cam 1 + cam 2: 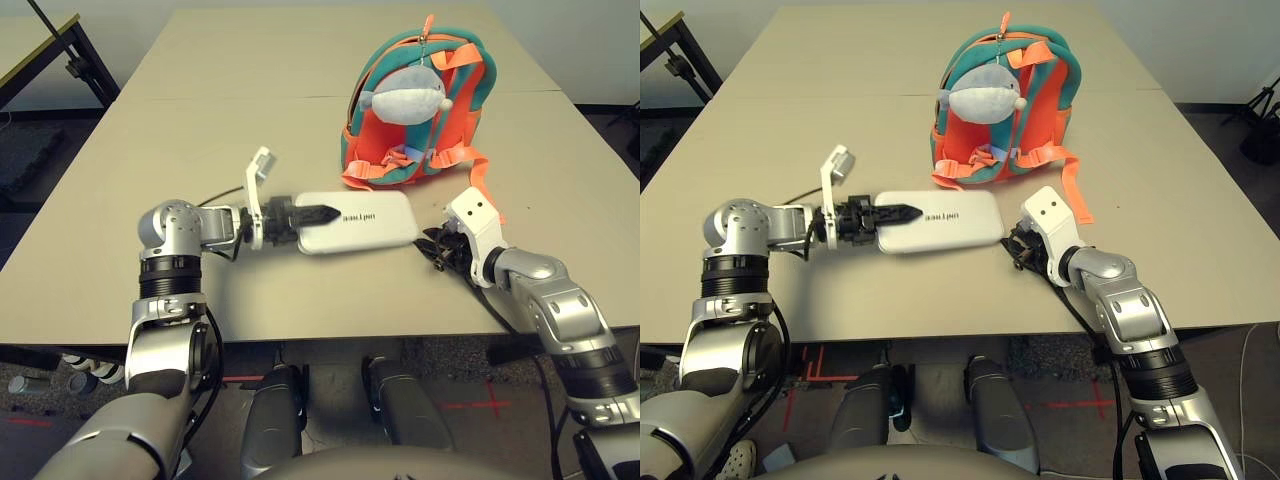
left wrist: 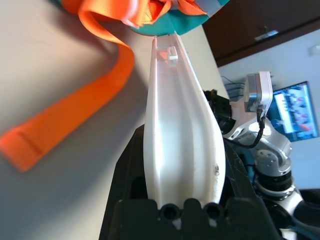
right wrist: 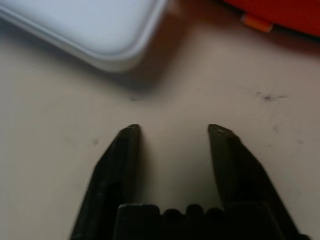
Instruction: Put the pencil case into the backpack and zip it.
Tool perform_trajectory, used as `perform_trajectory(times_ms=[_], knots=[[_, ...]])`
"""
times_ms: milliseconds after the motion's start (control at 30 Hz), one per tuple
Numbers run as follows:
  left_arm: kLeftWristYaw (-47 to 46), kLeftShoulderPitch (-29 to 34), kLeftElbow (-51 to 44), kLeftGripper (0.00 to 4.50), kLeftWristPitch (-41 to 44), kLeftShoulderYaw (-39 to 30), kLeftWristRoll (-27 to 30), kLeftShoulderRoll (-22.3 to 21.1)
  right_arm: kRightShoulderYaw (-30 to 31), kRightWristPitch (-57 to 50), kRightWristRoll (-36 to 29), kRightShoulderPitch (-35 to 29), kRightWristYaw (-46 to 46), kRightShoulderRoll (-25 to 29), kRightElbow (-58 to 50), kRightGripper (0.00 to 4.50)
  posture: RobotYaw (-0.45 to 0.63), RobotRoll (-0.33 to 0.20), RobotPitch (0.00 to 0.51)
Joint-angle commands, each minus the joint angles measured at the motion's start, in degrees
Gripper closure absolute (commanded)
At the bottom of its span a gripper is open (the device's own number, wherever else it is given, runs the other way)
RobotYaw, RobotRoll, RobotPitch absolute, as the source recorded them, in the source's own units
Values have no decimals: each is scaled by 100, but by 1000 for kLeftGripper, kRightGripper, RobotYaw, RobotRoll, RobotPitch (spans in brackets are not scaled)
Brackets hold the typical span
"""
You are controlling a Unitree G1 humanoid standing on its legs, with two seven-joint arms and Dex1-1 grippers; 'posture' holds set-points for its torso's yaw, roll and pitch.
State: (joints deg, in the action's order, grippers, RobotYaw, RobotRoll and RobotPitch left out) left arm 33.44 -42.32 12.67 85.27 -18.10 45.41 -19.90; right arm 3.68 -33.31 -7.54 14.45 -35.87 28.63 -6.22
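Observation:
The white pencil case (image 1: 365,222) is held up over the middle of the table, dark lettering up. My left gripper (image 1: 316,213) is shut on its left end, one black finger across the top; in the left wrist view the case (image 2: 177,115) runs edge-on between the fingers. Just behind the case stands the orange and teal backpack (image 1: 400,135), straps toward me, with the grey-white plush shark (image 1: 405,98) hanging on it. My right gripper (image 3: 173,131) is open and low over the bare table, close to the case's right corner (image 3: 100,30) and not touching it.
An orange strap (image 1: 483,188) trails from the backpack onto the table beside my right wrist. The table (image 1: 250,110) stretches wide to the left and behind. A black frame (image 1: 70,50) stands off the far left corner.

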Motion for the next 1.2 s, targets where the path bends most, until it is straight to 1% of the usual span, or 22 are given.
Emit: perform_trajectory(times_ms=[33,67,100,133,233,333,400,533,700,800,1033,1200], knots=[[123,48,-354,3306,178,-41,145,-386,117,199,65,30,-61,31,214,678,-191,0,146],[184,71,-394,3306,206,-21,166,-523,114,239,69,66,-65,41,261,308,-188,0,145],[273,101,-439,3306,245,-14,208,-711,107,271,69,122,-75,53,323,38,-182,0,145],[384,146,-490,3306,261,22,242,-923,97,305,67,183,-81,64,390,0,-177,0,145],[620,261,-581,3306,212,157,283,-1340,78,381,60,297,-106,93,530,0,-168,0,144],[906,299,-438,3306,-158,148,162,-1964,-27,472,24,451,-128,127,712,0,-156,0,140],[962,203,-239,3306,-403,102,74,-2166,-93,603,-3,524,-127,123,823,0,-151,0,139],[758,-263,553,3306,-1028,-181,-195,-2414,-340,695,-210,676,-54,21,1001,0,-139,0,134],[552,-579,969,3306,-1740,-444,-427,-2483,-845,376,-638,877,131,-142,1002,0,-126,0,129],[482,-596,969,3306,-1929,-484,-457,-2372,-1133,39,-918,947,320,-247,825,0,-125,0,129],[716,-396,822,3306,-2383,-101,-617,-2101,-1627,-514,-1489,1220,773,-494,431,0,-141,0,126],[795,-560,966,3306,-2921,62,-792,-1891,-1889,-830,-1935,1489,1056,-713,264,0,-154,0,122]])
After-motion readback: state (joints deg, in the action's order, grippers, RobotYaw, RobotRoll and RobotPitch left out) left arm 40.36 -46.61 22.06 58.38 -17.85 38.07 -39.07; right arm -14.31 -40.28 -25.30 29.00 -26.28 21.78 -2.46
